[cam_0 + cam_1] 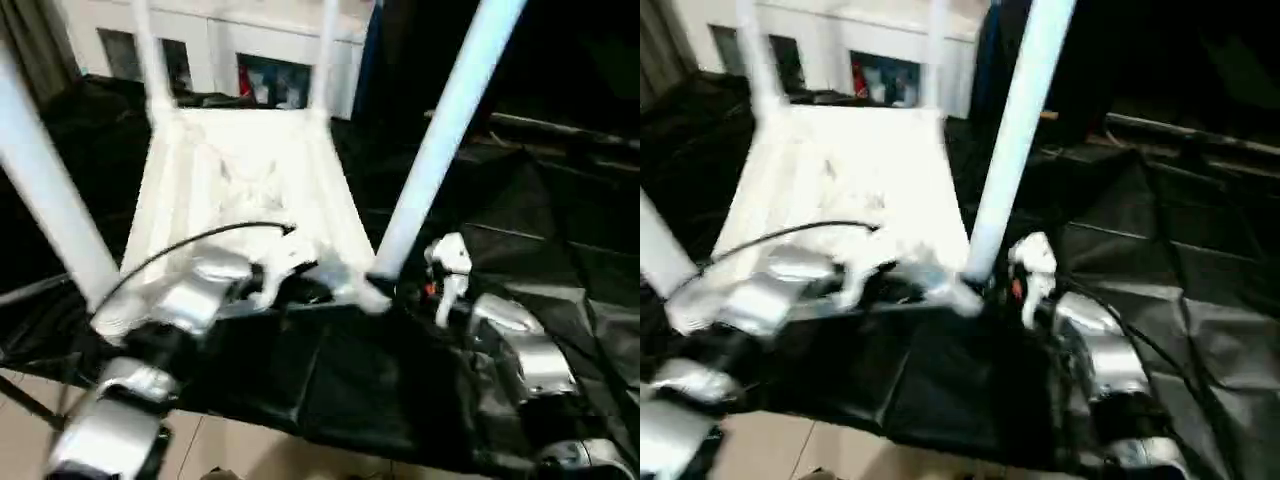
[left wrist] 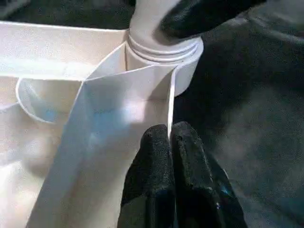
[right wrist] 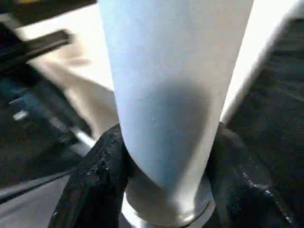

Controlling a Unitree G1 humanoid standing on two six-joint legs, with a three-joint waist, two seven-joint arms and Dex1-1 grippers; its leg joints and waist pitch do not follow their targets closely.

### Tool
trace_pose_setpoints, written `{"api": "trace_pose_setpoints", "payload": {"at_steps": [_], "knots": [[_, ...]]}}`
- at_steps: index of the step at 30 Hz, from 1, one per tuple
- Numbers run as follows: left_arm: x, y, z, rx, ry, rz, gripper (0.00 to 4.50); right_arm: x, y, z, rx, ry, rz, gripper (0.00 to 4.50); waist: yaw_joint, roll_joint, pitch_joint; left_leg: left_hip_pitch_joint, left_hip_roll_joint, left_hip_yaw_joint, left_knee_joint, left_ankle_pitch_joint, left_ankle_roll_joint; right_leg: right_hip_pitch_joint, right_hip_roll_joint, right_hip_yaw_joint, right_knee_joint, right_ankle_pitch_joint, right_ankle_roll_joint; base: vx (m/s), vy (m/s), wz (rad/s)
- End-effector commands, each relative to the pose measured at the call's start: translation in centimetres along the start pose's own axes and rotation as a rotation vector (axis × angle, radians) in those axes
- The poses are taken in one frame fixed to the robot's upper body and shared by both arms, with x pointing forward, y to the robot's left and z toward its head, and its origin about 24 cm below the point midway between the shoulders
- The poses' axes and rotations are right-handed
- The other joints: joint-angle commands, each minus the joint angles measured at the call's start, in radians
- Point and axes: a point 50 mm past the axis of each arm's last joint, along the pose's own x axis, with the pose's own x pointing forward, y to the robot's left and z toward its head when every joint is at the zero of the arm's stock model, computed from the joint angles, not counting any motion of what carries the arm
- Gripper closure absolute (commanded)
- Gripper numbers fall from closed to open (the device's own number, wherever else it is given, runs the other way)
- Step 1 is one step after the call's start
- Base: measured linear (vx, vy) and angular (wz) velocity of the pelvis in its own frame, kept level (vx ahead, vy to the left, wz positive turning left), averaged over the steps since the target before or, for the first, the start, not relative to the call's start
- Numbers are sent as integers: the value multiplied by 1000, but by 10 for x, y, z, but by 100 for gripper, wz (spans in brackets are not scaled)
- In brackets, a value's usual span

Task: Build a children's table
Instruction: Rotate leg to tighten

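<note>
In the left eye view the children's table [image 1: 245,190] lay upside down across the middle of the frame on the black-draped table [image 1: 340,375], four legs rising from its corners. The near right leg [image 1: 440,130] slanted toward the upper right, and the right claw [image 1: 442,268] sat at its foot. The left claw [image 1: 285,268] reached in at lower centre, on the near edge of the top.

The right eye view gave the same layout, the right claw [image 1: 1028,265] just beside that leg's base.

The left wrist view showed what the head views could not: the left claw [image 2: 170,142] pressed together on a thin rib of the underside, with the leg's ringed collar seated in the corner socket [image 2: 183,61] above.

The right wrist view added that the right claw [image 3: 164,166] was pinching the leg [image 3: 171,80] near its collar.

I judged that twisting or pushing this leg off-axis could jam it, or drag the light top sideways if the thin pinch on the rib slipped.
</note>
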Motion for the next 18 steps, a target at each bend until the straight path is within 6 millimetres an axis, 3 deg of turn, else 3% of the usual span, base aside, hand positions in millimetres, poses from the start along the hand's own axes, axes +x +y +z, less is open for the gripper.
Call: {"api": "trace_pose_setpoints", "payload": {"at_steps": [1, 2, 4, 5, 6, 9, 10, 11, 14, 15, 18], "knots": [[30, -12, 13, 0, -10, 13, 450, 21, 22, -23, 59, 96, -28, 249, 1, 8, -43, 2, -6, 6, -70, -382, -4, 33, -34, 23, -97, -503, -112, 0, 0, 0], [30, -12, 13, 0, -10, 13, 450, 21, 22, -23, 59, 96, -28, 251, -2, 6, -40, 5, -8, 4, -71, -407, -8, 27, -33, 18, -105, -559, -92, 0, 0, 0], [50, -23, 19, 21, -7, 2, 450, 36, 31, -28, 66, 115, -121, 251, -5, 5, -41, 9, -11, -1, -68, -429, -13, 22, -36, 14, -115, -622, -67, 0, 0, 0], [56, -28, 21, 31, -8, -12, 450, 41, 34, -28, 70, 116, -150, 251, -10, 12, -40, 10, -12, -5, -69, -450, -18, 22, -35, 8, -121, -652, -51, 0, 0, 0], [57, -29, 22, 33, -9, -13, 450, 42, 35, -28, 70, 115, -155, 251, -15, 12, -43, 11, -11, -9, -71, -463, -18, 26, -35, 3, -126, -644, -47, 0, 0, 0], [63, -36, 25, 50, -14, -50, 450, 49, 42, -22, 45, 77, -121, 251, -25, 14, -44, 5, -10, -15, -79, -489, -7, 31, -32, -1, -125, -592, -58, 0, 0, 0], [63, -36, 25, 52, -14, -53, 450, 50, 44, -20, 33, 69, -103, 197, -27, 14, -43, 9, -11, -15, -78, -506, 0, 27, -30, -2, -128, -588, -64, 0, 0, 0], [59, -34, 22, 61, -12, -57, 450, 47, 44, -15, 36, 27, -60, 183, -28, 14, -44, 10, -10, -15, -79, -511, 5, 27, -31, -2, -128, -579, -71, 0, 0, 0], [51, -29, 18, 71, -8, -65, 450, 39, 40, -2, -47, -53, -13, 163, -26, 14, -47, 2, -6, -14, -83, -485, 10, 33, -32, 6, -120, -498, -98, 0, 0, 0], [51, -29, 18, 71, -8, -65, 450, 39, 40, -2, -47, -53, -13, 147, -24, 7, -48, 2, -6, -11, -83, -479, 14, 33, -32, 7, -119, -486, -103, 0, 0, 0], [39, -24, 13, 70, -9, -78, 450, 22, 32, 9, -102, -119, 63, 147, -14, 2, -54, -2, -2, 0, -79, -387, 44, 43, -32, 20, -98, -344, -154, 0, 0, 0]]}}
